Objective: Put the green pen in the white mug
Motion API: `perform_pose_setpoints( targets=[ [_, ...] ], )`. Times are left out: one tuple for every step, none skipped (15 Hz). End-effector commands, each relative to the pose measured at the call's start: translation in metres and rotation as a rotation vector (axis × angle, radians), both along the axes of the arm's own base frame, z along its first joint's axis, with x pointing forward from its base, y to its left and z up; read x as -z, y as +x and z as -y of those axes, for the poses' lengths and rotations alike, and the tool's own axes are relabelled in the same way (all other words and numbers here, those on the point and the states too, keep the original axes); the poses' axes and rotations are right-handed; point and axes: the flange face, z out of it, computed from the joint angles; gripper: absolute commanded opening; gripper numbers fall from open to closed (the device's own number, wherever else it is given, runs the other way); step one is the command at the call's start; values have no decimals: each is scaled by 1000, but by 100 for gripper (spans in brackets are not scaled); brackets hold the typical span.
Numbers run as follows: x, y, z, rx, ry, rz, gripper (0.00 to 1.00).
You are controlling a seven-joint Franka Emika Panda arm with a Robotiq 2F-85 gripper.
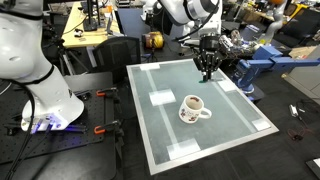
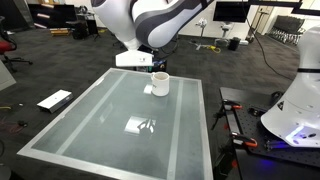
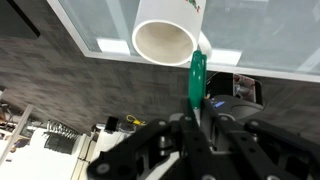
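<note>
One job: put the green pen in the white mug.
Gripper: pinching the pen.
Do it well: bring the tip over the mug's mouth, then let go.

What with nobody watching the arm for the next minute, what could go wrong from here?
1. In the wrist view the green pen, clamped in the gripper, has its tip at the white mug's rim, not over the middle of the opening; lowering it so could strike the rim or miss.
2. In an exterior view the gripper hangs near the table's far edge, apart from the mug; an early release would likely drop the pen onto the table.
</note>
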Motion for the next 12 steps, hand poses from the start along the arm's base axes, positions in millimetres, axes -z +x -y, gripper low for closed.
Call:
perform_pose_setpoints(
  targets=[
    [12, 5, 2, 74, -121, 19, 4],
    [17, 6, 2, 87, -144, 24, 4],
    [21, 6, 1, 93, -161, 23, 4],
    [26, 6, 0, 102, -178, 25, 4],
    [30, 7, -1, 111, -190, 26, 4],
    [33, 7, -1, 115, -198, 25, 4],
    [37, 8, -1, 124, -208, 30, 4],
    [39, 9, -2, 129, -217, 34, 4],
    [41, 10, -1, 133, -228, 33, 4],
    [43, 10, -1, 139, -239, 35, 4],
    [45, 11, 1, 140, -244, 35, 4],
    [47, 13, 3, 143, -249, 35, 4]
  ],
)
